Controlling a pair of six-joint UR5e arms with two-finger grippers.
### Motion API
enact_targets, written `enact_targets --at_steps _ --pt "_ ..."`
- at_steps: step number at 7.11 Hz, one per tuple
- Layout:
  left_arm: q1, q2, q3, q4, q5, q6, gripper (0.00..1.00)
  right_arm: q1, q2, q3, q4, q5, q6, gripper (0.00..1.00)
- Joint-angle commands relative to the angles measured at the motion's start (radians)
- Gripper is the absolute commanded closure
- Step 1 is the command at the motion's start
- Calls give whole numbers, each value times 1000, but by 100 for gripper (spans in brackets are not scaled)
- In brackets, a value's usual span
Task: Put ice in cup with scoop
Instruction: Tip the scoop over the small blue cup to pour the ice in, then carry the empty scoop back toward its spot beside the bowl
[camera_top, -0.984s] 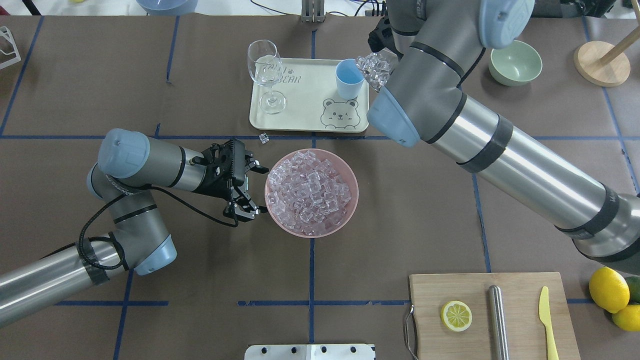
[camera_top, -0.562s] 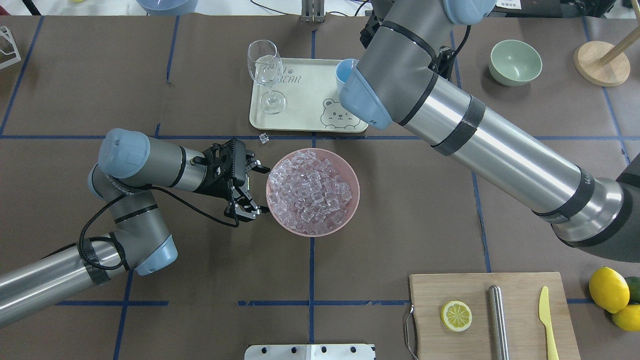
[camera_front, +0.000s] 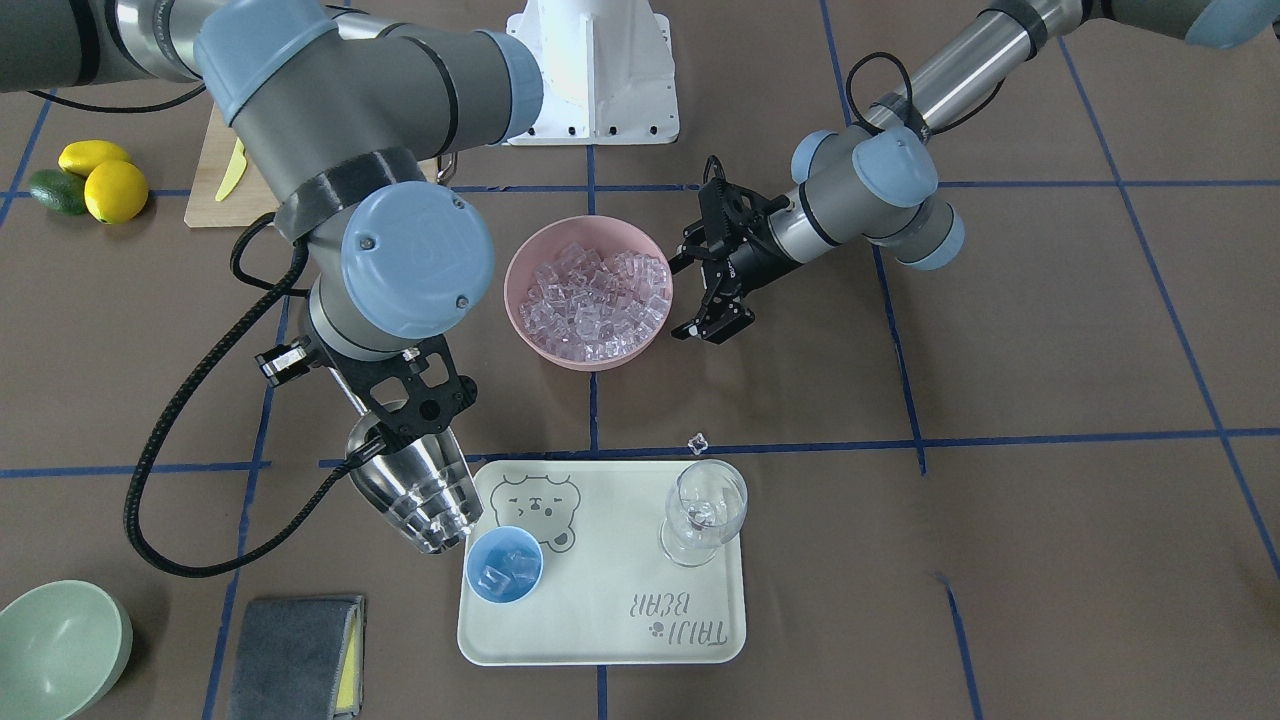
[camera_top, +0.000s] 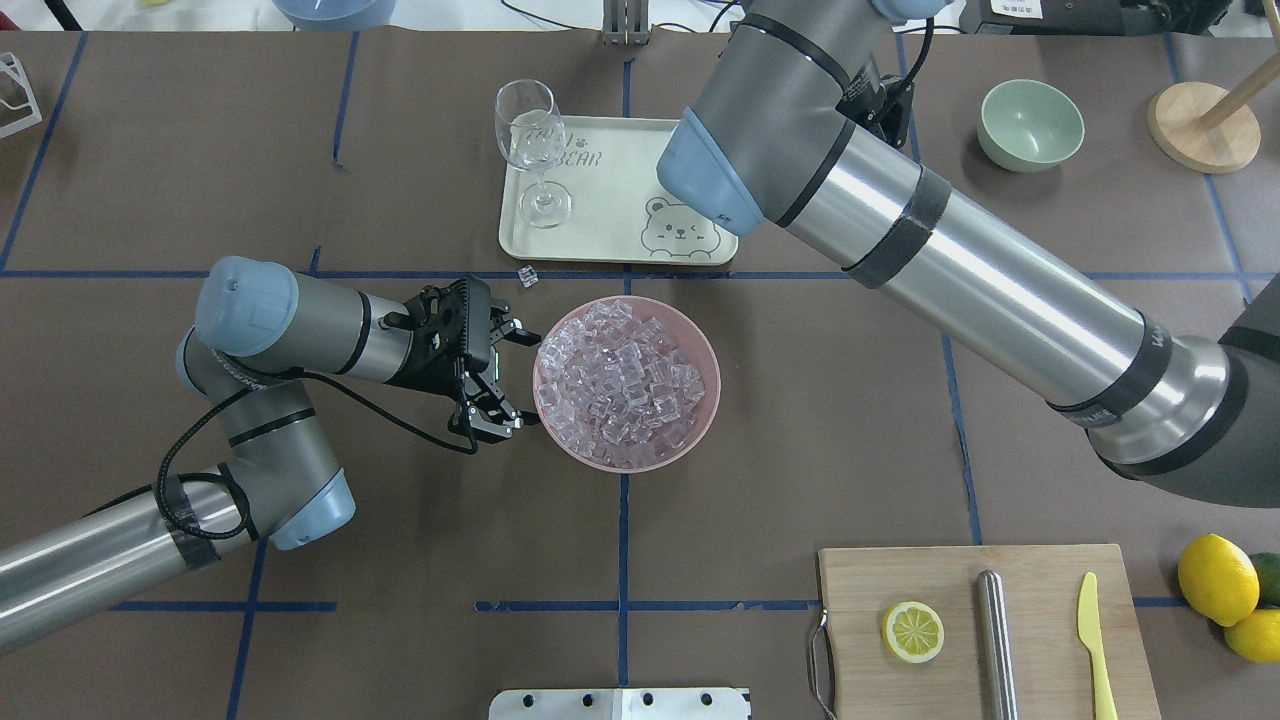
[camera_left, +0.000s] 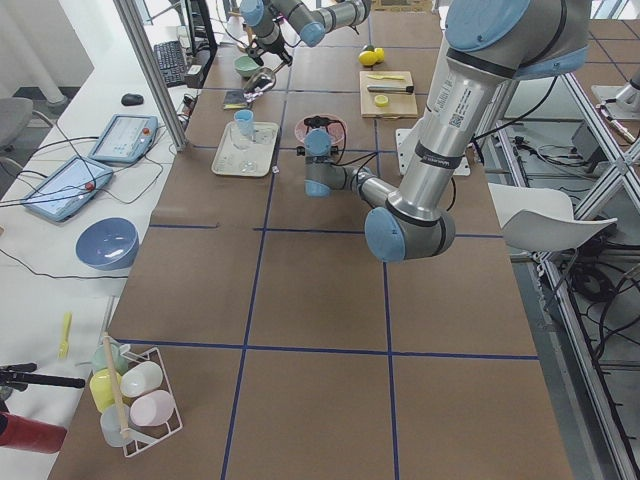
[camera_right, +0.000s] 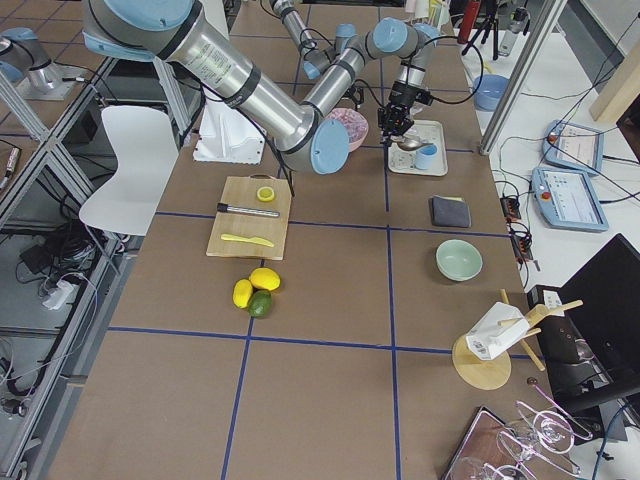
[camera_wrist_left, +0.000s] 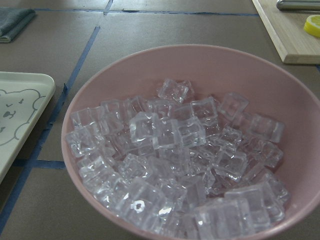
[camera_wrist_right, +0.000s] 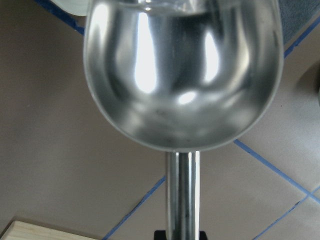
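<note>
Exterior front-facing: right gripper clamped on the scoop – trough tipped at the cup, ice in the cup. Left gripper spread wide beside pink bowl.

Pink bowl, bear-printed tray bearing a wine glass, pale green bowl, cutting board, whole lemons

We log the brown table: pink bowl just beside the left gripper, stray ice cube near it, tray farther out, cutting board well apart.
</note>
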Motion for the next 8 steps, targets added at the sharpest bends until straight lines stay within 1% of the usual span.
enact_targets --at_steps 1,2,3,4,5,7,8 --pt "0 0 0 0 0 0 0 0 18 -6 -27 -3 -36 100" --pt "0 0 -2 0 0 0 0 0 22 -8 -32 -6 -55 100" --pt "0 0 0 0 0 0 0 2 37 -9 -70 -35 -95 100" --pt "0 0 0 0 0 0 0 6 48 -9 -93 -44 -134 100" --pt "0 0 0 -2 0 0 0 6 47 -9 -92 -47 -136 100" --pt "0 0 0 -2 0 0 0 12 47 -6 -84 -29 -136 100" --pt "0 0 0 -2 0 0 0 26 44 -5 -73 0 -123 100"
